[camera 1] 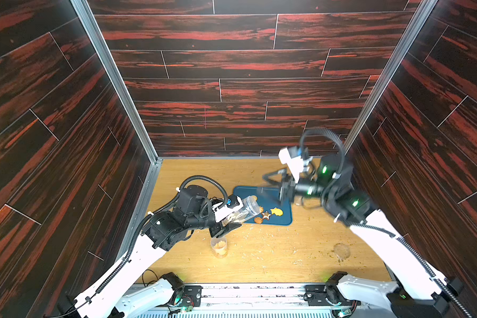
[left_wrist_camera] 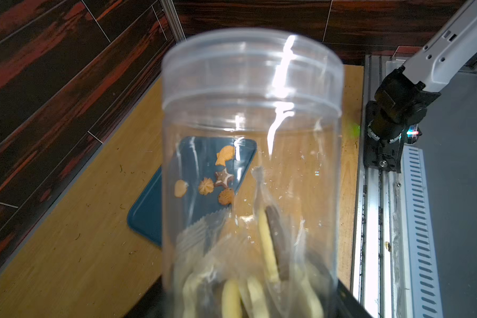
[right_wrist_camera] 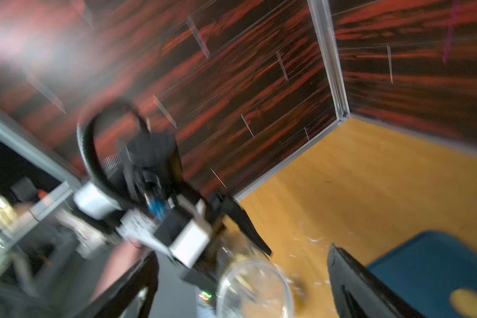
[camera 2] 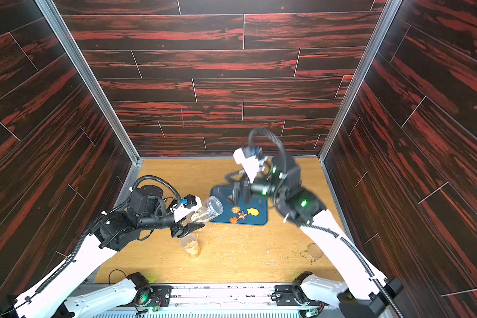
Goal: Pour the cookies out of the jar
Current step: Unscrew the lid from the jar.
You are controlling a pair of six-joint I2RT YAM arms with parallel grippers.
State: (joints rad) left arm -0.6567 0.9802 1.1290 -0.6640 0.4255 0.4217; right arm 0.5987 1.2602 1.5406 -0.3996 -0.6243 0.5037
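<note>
My left gripper [camera 1: 229,218] [camera 2: 194,220] is shut on the clear jar [camera 1: 243,210] [camera 2: 207,209] [left_wrist_camera: 252,132]. The jar is lifted and tilted, its open mouth over the near-left corner of the blue tray [camera 1: 285,219] [camera 2: 262,219] [left_wrist_camera: 146,220]. Several cookies [camera 1: 267,214] [camera 2: 243,214] [left_wrist_camera: 222,179] lie on the tray. More cookies [left_wrist_camera: 270,247] sit low in the jar inside crumpled clear film. My right gripper [camera 1: 270,187] [camera 2: 232,187] [right_wrist_camera: 245,289] hangs blurred above the tray, open. It faces the jar's mouth [right_wrist_camera: 255,289] without touching it.
A small clear cup [camera 1: 219,246] [camera 2: 190,245] holding tan crumbs stands just below my left gripper. A clear lid [camera 1: 342,250] [camera 2: 314,251] lies at the right near the front. Pale crumbs are scattered over the wooden table [camera 1: 259,256]. Dark walls enclose three sides.
</note>
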